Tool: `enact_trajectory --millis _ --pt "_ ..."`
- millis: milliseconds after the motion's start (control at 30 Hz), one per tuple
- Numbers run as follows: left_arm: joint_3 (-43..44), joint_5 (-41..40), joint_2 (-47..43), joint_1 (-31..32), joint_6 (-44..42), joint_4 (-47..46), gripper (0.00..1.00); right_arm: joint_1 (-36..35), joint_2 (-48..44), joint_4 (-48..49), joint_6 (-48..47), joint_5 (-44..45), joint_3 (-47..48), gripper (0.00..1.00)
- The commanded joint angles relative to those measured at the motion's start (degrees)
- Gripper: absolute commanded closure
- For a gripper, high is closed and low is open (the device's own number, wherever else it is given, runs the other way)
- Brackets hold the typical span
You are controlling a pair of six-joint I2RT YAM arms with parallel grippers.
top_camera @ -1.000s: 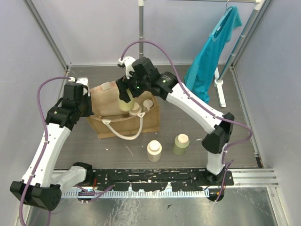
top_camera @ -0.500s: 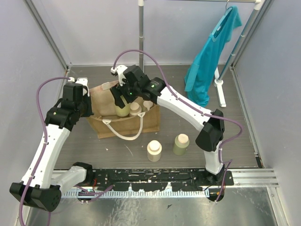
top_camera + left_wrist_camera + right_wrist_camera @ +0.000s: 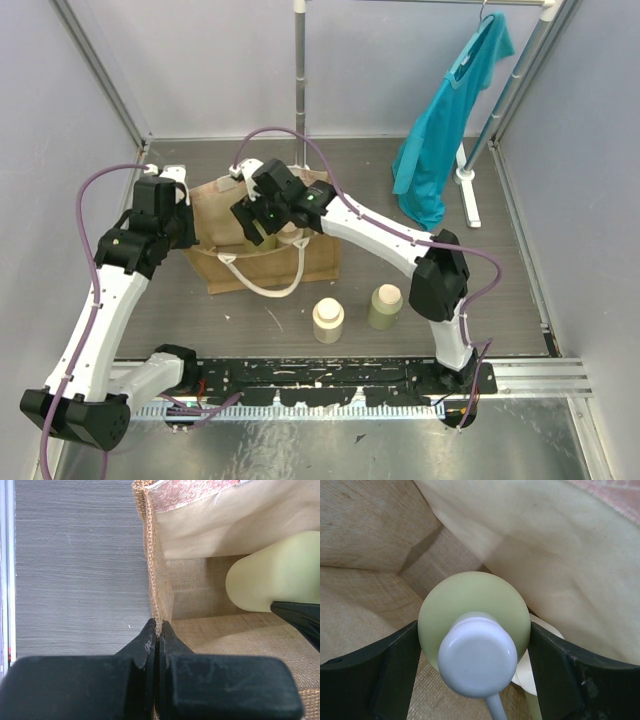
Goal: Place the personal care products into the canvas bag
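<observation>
The tan canvas bag (image 3: pixel 262 268) stands open at the table's middle left. My left gripper (image 3: pixel 187 226) is shut on the bag's left rim (image 3: pixel 151 570), pinching the burlap edge between its fingertips (image 3: pixel 159 630). My right gripper (image 3: pixel 256 216) reaches down inside the bag, shut on a pale green pump bottle (image 3: pixel 470 611) with a white pump top (image 3: pixel 477 663). The same bottle (image 3: pixel 274 574) shows in the left wrist view, hanging above the bag's floor. Another cream-capped bottle (image 3: pixel 538 676) stands in the bag beside it. A cream bottle (image 3: pixel 328 320) and a pale green bottle (image 3: pixel 385 306) stand on the table in front of the bag.
A teal shirt (image 3: pixel 452 110) hangs from a rack at the back right, its pole base (image 3: pixel 467 180) on the table. The bag's white rope handle (image 3: pixel 266 282) droops over its front. A vertical pole (image 3: pixel 299 70) rises behind the bag.
My right gripper has carried the pump bottle leftward and lower, into the bag's middle. The left gripper has kept its hold on the rim.
</observation>
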State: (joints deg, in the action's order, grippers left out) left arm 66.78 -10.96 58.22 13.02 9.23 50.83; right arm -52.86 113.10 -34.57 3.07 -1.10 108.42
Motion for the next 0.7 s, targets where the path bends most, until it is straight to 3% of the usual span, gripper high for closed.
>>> enact_trajectory --millis 0,667 --pt "1.1 -0.2 -1.4 -0.1 0.1 -1.1 0.94 0.1 -1.0 6.3 -1.8 4.9 0.6 0.99" --pt "1.7 -0.3 -1.6 -0.1 -0.1 -0.7 0.94 -1.3 6.6 -2.4 -3.3 10.2 3.8 0.95"
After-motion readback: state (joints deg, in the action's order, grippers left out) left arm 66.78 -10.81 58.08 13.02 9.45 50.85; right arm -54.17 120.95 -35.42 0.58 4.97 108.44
